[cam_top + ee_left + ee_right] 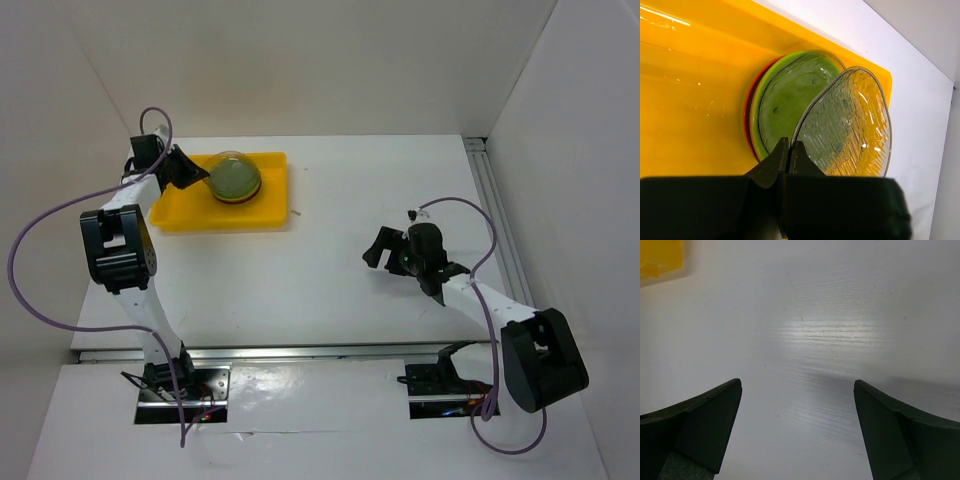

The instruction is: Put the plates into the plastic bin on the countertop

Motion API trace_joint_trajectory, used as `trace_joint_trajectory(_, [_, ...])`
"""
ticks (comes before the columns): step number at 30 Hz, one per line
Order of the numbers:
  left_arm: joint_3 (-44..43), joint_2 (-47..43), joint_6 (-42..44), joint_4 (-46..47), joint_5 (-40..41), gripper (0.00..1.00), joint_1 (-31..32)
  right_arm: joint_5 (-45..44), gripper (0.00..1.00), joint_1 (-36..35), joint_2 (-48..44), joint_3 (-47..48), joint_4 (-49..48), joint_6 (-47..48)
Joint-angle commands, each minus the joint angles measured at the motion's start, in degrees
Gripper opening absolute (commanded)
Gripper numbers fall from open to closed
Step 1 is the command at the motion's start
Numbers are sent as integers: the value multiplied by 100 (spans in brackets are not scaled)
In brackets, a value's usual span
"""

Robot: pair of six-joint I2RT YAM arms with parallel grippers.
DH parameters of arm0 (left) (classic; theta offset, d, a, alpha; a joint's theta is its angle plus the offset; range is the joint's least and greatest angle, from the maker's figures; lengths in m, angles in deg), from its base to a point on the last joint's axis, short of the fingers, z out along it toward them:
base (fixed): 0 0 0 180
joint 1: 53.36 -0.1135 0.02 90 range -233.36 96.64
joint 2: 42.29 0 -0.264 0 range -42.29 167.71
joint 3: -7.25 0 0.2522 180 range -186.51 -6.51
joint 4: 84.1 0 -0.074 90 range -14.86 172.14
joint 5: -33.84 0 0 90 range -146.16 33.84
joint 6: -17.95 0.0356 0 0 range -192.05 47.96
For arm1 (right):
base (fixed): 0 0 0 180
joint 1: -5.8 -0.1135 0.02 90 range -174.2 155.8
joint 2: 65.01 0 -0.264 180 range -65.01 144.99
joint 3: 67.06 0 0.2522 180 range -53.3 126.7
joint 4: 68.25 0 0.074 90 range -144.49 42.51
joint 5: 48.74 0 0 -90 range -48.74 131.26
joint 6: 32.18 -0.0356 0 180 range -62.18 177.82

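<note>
The yellow plastic bin [270,190] sits at the back left of the white countertop [330,270]. In it lies a stack of plates [236,183]: a translucent grey one on lime green, with an orange rim below [747,120]. My left gripper [790,150] is shut on the rim of a second translucent grey plate [850,130], held tilted over the stack [790,95] inside the bin [690,100]. My right gripper [797,390] is open and empty above bare countertop, at the right in the top view [392,250]. The black plates are hidden.
White walls enclose the table. A metal rail [495,215] runs along the right edge. A corner of the bin [660,257] shows at the top left of the right wrist view. Purple cables [40,240] loop from both arms.
</note>
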Motion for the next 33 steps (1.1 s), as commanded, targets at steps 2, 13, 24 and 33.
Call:
trace_joint_trajectory(2, [-385, 124, 104, 0, 150, 4, -39, 0, 100, -18, -178, -39, -276, 121])
trace_joint_trajectory(13, [-755, 457, 42, -221, 580, 34, 14, -53, 100, -123, -476, -39, -170, 68])
trace_joint_trajectory(24, [-1045, 212, -63, -563, 845, 62, 190, -167, 100, -342, -530, -39, -223, -37])
trace_joint_trajectory(33, [-1211, -1614, -326, -2203, 2671, 100, 899, -1053, 100, -755, -750, 1092, 1225, 541])
